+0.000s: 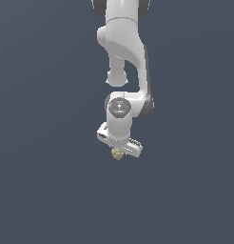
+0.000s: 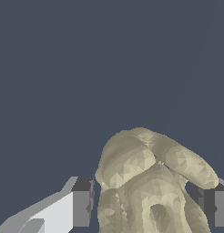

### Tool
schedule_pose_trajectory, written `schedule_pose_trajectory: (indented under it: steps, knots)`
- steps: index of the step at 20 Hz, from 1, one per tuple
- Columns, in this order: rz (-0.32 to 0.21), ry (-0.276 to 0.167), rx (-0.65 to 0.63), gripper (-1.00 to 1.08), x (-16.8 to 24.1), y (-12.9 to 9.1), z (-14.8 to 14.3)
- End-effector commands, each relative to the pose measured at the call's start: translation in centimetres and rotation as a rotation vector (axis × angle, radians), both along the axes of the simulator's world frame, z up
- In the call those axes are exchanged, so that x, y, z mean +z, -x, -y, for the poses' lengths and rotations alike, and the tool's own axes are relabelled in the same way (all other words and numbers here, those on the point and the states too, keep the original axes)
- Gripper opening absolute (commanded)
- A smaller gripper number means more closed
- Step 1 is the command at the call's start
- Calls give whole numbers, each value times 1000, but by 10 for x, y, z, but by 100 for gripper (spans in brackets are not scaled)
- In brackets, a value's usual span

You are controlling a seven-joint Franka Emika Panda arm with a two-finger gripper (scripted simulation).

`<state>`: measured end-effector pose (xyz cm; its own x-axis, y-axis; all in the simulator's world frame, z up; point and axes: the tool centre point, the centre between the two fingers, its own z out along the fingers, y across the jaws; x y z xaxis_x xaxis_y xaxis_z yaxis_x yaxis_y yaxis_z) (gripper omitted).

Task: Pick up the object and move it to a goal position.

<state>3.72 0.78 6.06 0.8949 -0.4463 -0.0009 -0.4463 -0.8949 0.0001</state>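
The object is a small, knobbly lump of pale yellow-tan, made of rounded lobes with deep creases between them. In the exterior view it peeks out just beneath the white gripper, which dwarfs it. In the wrist view it sits between the two dark fingers, one on each side, with the far finger partly hidden behind a lobe. The fingers look closed in against its flanks, though whether they truly pinch it or only stand just beside it I cannot tell. It probably handles as light and rigid. The lumpy surface is the trouble: pads pressing on a rounded bulge could slide off or twist the piece. The safer hold seems to be across the thicker middle body, low on the lobes, not the thin outer knob
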Motion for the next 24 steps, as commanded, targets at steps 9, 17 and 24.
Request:
schedule_pose_trajectory:
  steps: [9, 17, 24]
  knots:
    - [1, -1, -2, -100, 63, -1, 84]
    - [1, -1, -2, -100, 123, -4, 165]
    - [1, 0, -1, -100, 154, -8, 207]
